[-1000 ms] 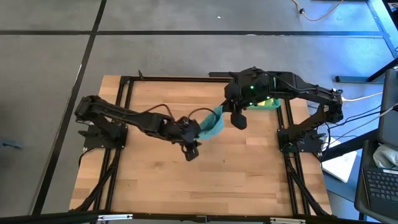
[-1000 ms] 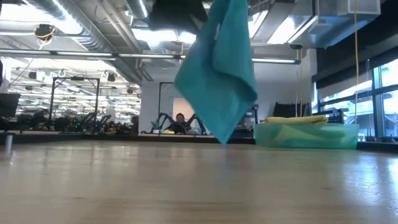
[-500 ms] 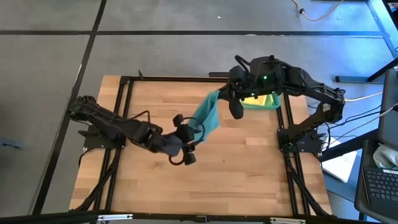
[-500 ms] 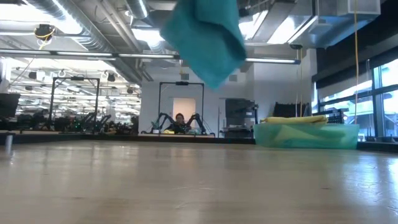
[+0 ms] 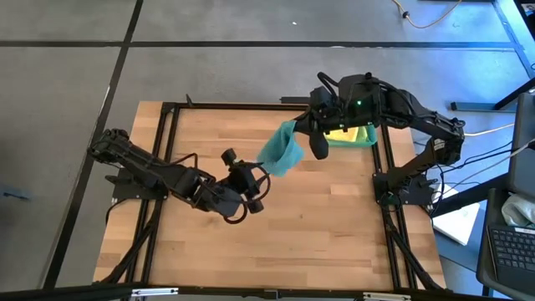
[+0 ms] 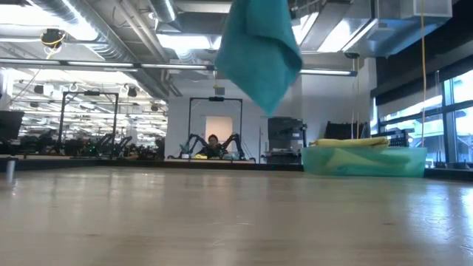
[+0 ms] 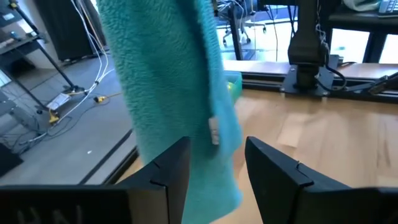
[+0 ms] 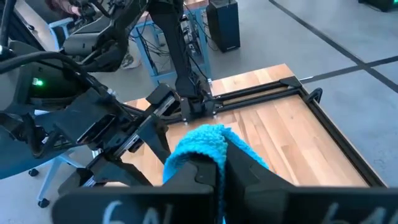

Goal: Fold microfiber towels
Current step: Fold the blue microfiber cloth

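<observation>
While aloft, teal towel [image 6: 259, 48] in front of left claw [image 7: 217, 165] fingers.

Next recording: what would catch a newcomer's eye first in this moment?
The teal towel hangs in mid-air above the wooden table, pinched at its top by the right hand, shut on it. Just below it the left hand is open, its fingers short of and pointing toward the towel's lower part. At the far right of the table, a teal tray holds yellow towels.
</observation>
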Robot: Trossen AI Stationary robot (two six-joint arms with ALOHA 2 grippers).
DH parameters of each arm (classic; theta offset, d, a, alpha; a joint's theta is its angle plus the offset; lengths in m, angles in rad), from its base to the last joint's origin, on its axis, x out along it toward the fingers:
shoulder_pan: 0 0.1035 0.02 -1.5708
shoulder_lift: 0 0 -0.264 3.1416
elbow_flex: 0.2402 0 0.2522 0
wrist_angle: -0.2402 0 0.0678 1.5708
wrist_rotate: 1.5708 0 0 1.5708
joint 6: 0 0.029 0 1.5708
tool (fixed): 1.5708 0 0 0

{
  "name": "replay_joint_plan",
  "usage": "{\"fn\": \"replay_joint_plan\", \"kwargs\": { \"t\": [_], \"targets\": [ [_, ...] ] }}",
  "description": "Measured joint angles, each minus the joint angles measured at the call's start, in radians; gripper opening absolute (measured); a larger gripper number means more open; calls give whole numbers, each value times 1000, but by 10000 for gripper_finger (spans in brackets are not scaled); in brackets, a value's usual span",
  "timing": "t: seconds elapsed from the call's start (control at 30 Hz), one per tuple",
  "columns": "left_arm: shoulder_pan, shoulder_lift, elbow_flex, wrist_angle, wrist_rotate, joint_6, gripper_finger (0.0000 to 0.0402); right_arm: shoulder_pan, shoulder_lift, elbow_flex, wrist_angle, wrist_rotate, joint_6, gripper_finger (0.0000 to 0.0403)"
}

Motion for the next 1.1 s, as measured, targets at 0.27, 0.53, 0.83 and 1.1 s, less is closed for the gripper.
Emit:
{"fn": "replay_joint_plan", "kwargs": {
  "t": [0.27,0.53,0.83,1.1],
  "targets": [
    [48,0,0,0,38,0,147,0,0,0,50,-19,0,5],
    [105,0,0,48,273,-1,147,0,0,0,55,-19,-2,5],
    [154,20,0,71,348,-7,147,0,0,0,60,-19,-5,5],
    [171,91,-1,115,384,-8,147,0,0,-1,81,-19,-3,5]
  ]
}}
